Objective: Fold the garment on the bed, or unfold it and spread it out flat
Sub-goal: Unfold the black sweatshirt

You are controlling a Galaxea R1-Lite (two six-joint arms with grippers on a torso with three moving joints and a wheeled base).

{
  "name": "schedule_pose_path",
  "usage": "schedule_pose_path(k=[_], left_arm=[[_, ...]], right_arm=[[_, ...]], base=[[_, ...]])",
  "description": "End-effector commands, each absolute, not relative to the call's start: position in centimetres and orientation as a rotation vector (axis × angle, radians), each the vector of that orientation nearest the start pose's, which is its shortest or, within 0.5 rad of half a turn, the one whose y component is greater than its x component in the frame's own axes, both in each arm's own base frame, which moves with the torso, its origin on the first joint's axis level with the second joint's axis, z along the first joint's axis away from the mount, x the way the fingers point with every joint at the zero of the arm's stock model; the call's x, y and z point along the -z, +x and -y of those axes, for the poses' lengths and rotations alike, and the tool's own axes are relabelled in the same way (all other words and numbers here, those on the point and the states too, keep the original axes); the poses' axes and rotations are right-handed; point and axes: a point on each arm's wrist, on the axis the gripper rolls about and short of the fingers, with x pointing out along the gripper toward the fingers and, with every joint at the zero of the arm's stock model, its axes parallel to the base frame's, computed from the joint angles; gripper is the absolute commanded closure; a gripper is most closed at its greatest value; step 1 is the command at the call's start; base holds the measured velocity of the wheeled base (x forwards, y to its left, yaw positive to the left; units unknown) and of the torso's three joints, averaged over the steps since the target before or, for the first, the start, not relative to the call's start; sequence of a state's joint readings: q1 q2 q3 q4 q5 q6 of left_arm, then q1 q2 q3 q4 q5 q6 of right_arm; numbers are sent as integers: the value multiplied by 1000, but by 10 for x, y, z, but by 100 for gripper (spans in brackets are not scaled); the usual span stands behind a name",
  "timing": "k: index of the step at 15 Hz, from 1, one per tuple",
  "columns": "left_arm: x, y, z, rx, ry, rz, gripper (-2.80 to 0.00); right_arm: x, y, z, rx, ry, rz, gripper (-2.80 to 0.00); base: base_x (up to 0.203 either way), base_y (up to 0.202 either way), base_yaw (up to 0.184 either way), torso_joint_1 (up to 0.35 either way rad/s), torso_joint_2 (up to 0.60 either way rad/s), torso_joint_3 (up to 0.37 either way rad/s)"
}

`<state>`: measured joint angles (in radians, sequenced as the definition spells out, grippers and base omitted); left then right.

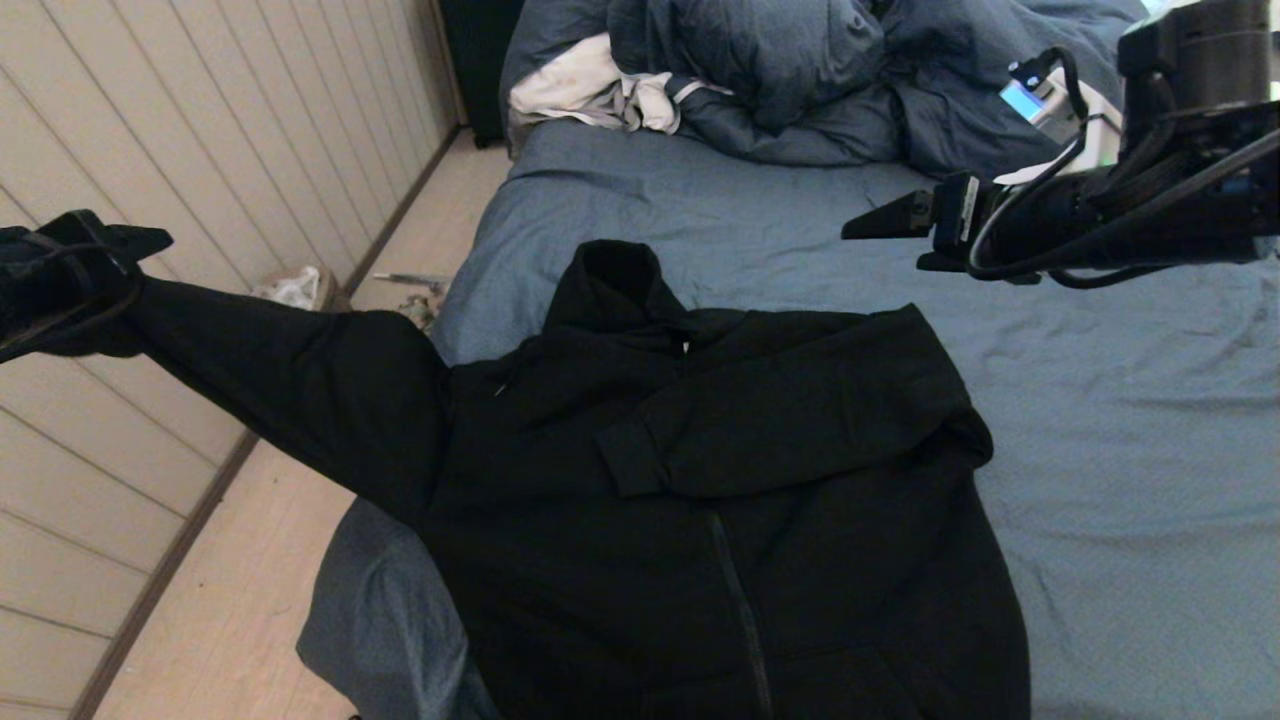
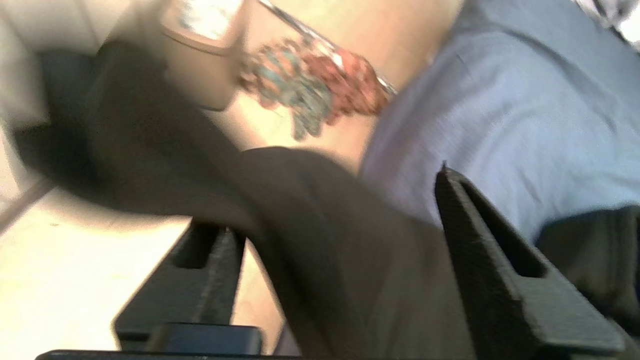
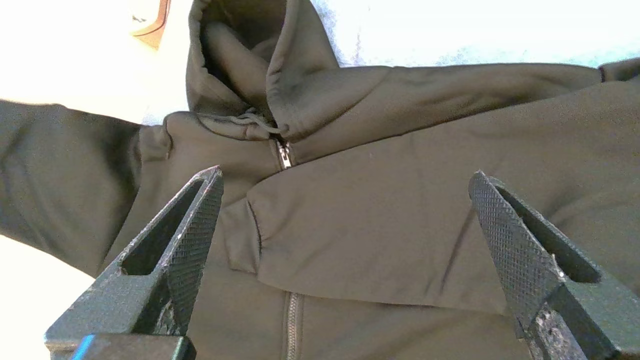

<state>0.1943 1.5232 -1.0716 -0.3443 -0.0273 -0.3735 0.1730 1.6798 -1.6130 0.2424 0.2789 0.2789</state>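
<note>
One black hooded sweatshirt [image 1: 720, 480] with one hood, one front zipper and two sleeves. One bed [image 1: 1100, 420]. One dark blue duvet [image 1: 790, 80], top centre of the head view. One white-grey cloth [image 1: 590, 90], upper middle. Two grippers: the left gripper [image 1: 120, 240], the right gripper [image 1: 880, 225].

The bed [image 1: 1100, 480], under a wrinkled blue-grey sheet, fills the right and centre of the head view. The black hooded garment [image 1: 720, 480] lies zipper-up at lower centre, hood toward the top of the frame, one sleeve folded across its chest and the other stretched past the bed's left edge. At upper centre sit a dark blue duvet [image 1: 780, 70] and a white-grey cloth [image 1: 585, 90].
</note>
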Motion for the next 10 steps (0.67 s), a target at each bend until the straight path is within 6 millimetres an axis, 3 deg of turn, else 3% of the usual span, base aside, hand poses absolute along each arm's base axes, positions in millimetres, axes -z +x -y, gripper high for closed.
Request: schedule_pose_path(k=[1,5,10], left_arm=[[-282,264,-56,-201,-385,-61,-280],[-272,257,-53,-131,-393,-107,-280],[-273,246,-55,-143,-391,-104,-280]], right_arm=[[-331,304,-60,-404,290,-374,-280],[-331,303,-59,-403,292,-375,-280],[-326,307,-61,-405,289,-389,-280]], base=[[0,0,0,0,0,0],[0,0,0,0,0,0],[0,0,0,0,0,0]])
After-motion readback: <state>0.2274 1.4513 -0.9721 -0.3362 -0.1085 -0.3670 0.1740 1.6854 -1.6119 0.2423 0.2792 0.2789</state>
